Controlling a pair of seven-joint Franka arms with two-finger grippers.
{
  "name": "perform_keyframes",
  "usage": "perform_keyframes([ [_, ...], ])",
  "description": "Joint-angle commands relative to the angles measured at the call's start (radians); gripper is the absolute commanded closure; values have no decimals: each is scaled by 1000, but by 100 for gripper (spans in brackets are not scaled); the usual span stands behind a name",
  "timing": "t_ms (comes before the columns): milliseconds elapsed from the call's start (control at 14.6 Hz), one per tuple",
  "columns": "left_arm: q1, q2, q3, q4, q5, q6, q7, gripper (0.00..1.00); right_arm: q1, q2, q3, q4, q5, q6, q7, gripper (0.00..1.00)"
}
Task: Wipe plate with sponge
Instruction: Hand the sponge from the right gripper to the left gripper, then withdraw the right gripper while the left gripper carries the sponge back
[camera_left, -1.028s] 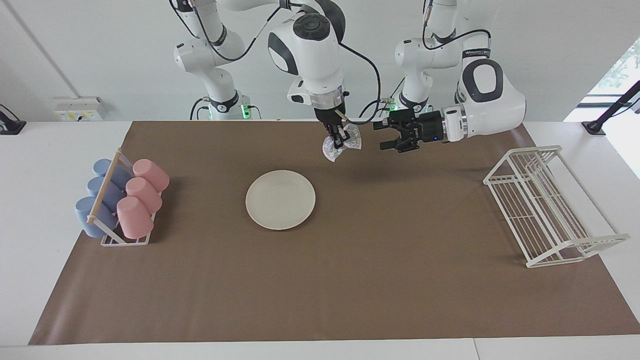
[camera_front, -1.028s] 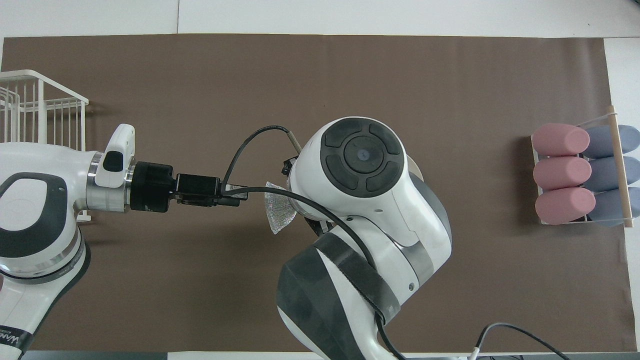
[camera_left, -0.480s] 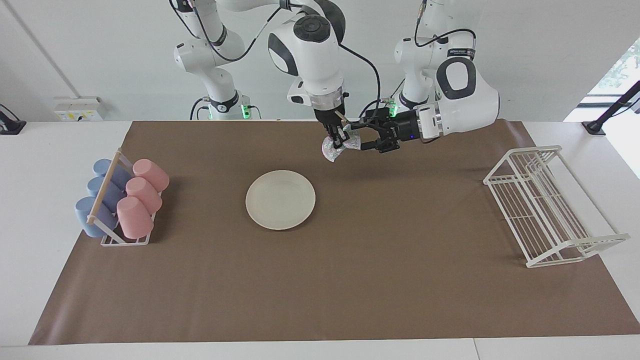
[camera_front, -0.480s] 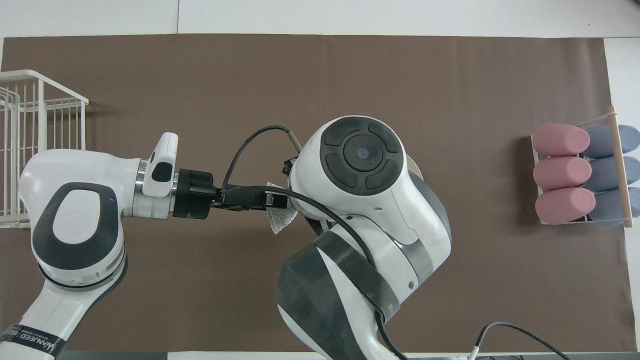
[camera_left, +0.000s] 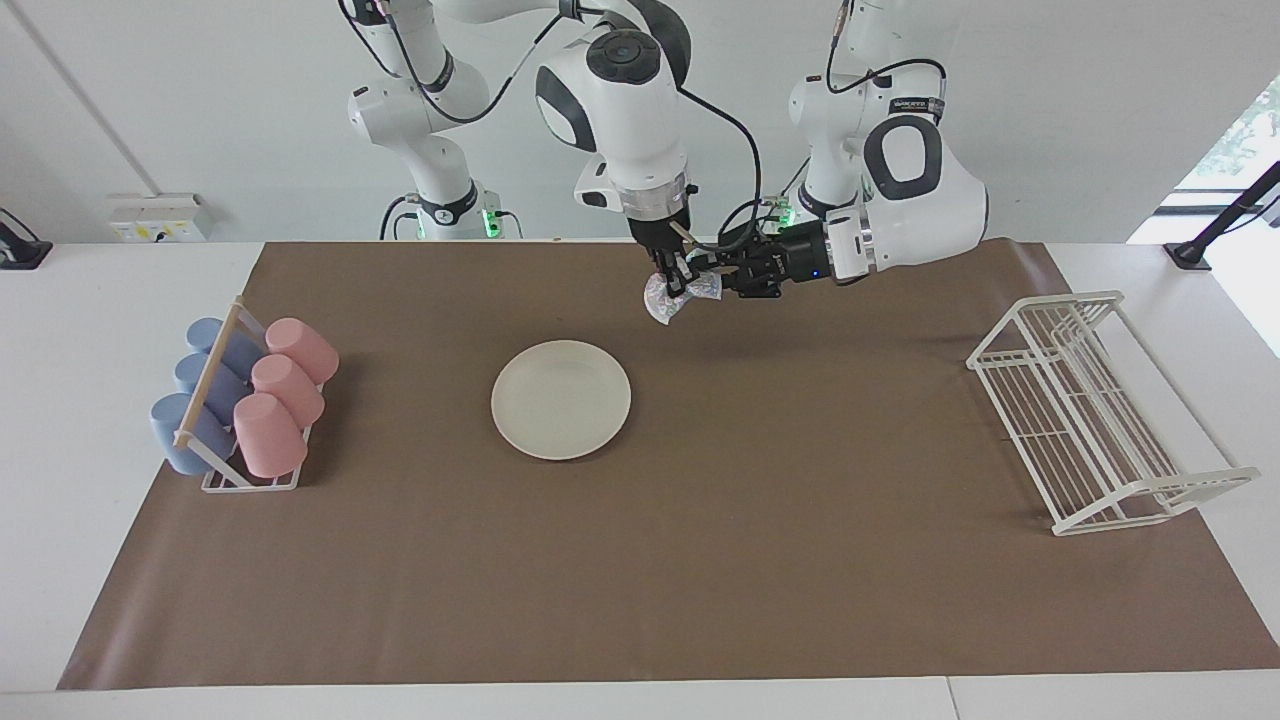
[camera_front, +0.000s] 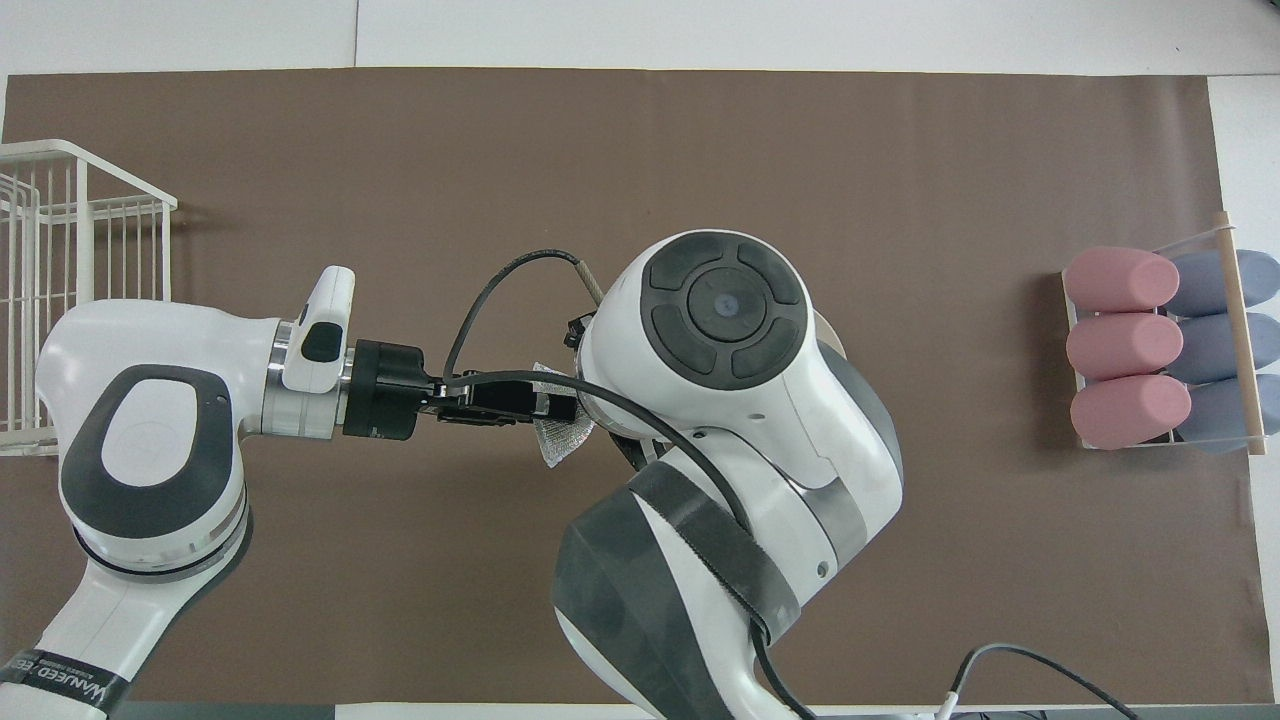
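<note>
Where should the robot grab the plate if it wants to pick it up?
Probably at the rim. The plate lies flat on the brown mat, so a gripper can't get around its wide middle, only pinch its thin raised edge. The edge toward the right arm's end looks easiest, with open mat beside it.

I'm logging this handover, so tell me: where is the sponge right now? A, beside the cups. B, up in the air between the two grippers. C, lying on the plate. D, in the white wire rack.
B: the sponge hangs above the brown mat, pinched by the right gripper from above, with the left gripper reaching in at its side; the plate lies bare.
</note>
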Motion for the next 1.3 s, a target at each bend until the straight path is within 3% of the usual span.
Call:
perform_keyframes([
  [0,8,-36,9,-33,-20,-21,-28,100,-6,13,6,21,-14,-1,8,100],
  [137,14,-38,10,-30,-20,-24,-44,100,-9,13,5,21,-34,-1,0,100],
  [206,14,-38,10,-30,-20,-24,-45,100,-6,13,6,20,-72,-4,-9,93],
  [343,14,-39,10,-28,-20,-24,-58,100,-7,5,8,11,-108,-3,-61,10],
  [411,16,-44,12,-28,-20,-25,-59,100,-15,2,5,11,-110,-3,-80,0],
  [754,23,-59,18,-15,14,-12,-168,100,-199,-151,5,-35,-105,-20,-421,0],
  [891,43,-58,16,19,177,-12,-246,100,-262,-201,5,-66,-100,-64,-553,0],
  [1234,28,-50,6,96,612,-13,-513,100,-371,-234,-3,-68,-100,-361,-880,0],
])
